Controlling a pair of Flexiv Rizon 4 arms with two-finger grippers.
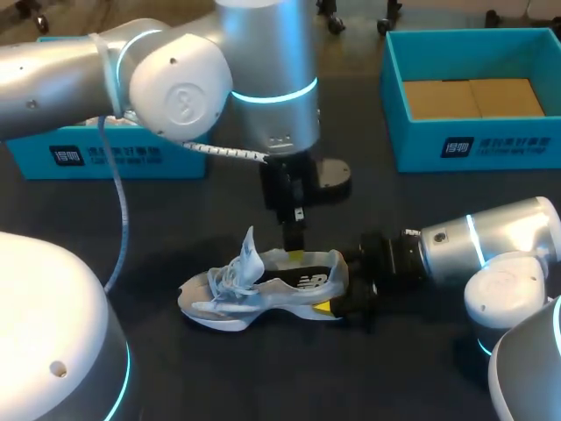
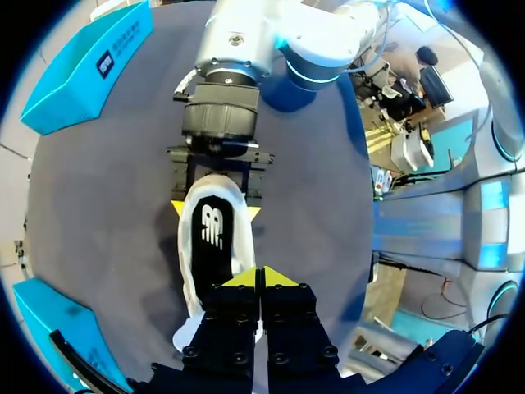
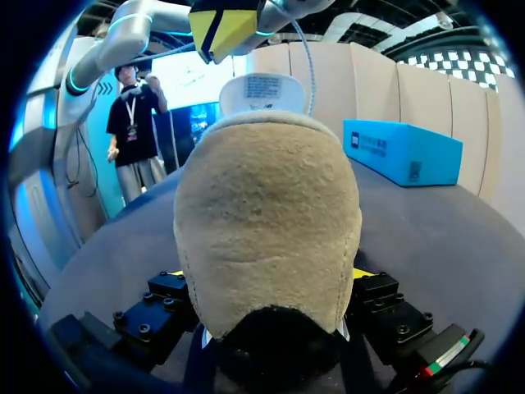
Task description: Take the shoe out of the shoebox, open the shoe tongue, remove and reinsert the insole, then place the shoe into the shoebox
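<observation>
Lying level, right arm (image 1: 491, 241) clamps its jaws on the shoe (image 1: 289, 285) heel; left arm (image 1: 263, 79) points down, jaws closed together.

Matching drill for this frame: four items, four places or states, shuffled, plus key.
1 shoe
2 left gripper
3 right gripper
4 shoebox

A open, no shoe inside
B lying on the table
C shut on the shoe
D tips shut, over the insole

Pairs: 1-B, 2-D, 3-C, 4-A
</observation>
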